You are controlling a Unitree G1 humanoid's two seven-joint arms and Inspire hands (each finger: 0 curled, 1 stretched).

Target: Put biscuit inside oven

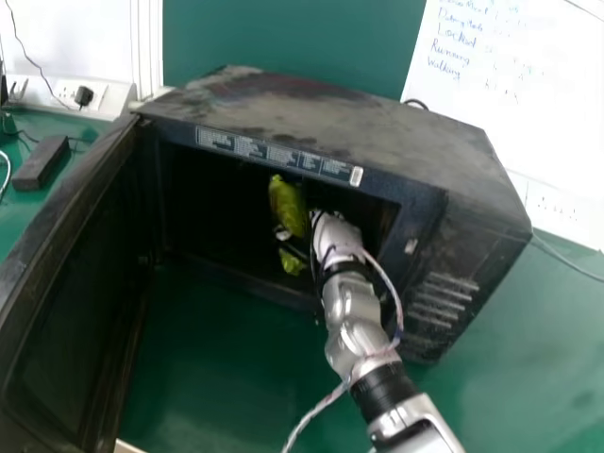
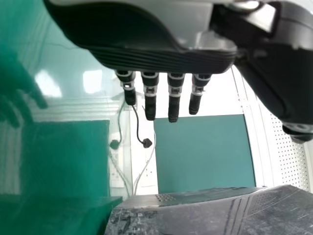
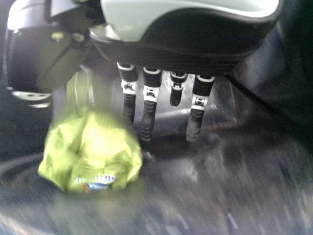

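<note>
The biscuit packet [image 3: 93, 152], a crumpled green wrapper, was inside the oven [image 1: 311, 104], within the dark cavity [image 1: 208, 208] and just beside the right hand [image 3: 190, 34]. Whether its lower end rested on the oven floor could not be told. It looked light and soft outside, with a thin film likely to be slippery and to crease under the fingers, while the biscuits within would probably crack if squeezed hard. The best hold seemed to be round the fuller middle, thumb on one broad side and fingers laid flat along the other; the loose end would likely fold or slip. The right hand's fingers [image 3: 149, 105] were extended, nearly straight, and not curled round the packet, though whether the thumb [image 3: 34, 73] touched it was unclear. The task looked all but finished, leaving the packet to settle and the hand to ease straight back out. A brush from the thumb could have dragged the wrapper along, and the loose cable [image 1: 394, 307] on the right arm [image 1: 357, 330] might have caught the rim. The door [image 1: 75, 321] stood swung wide at the head view's left, above the green table [image 1: 217, 377]. In the left wrist view, the left hand [image 2: 151, 34] had straight, spread fingers and held nothing.
</note>
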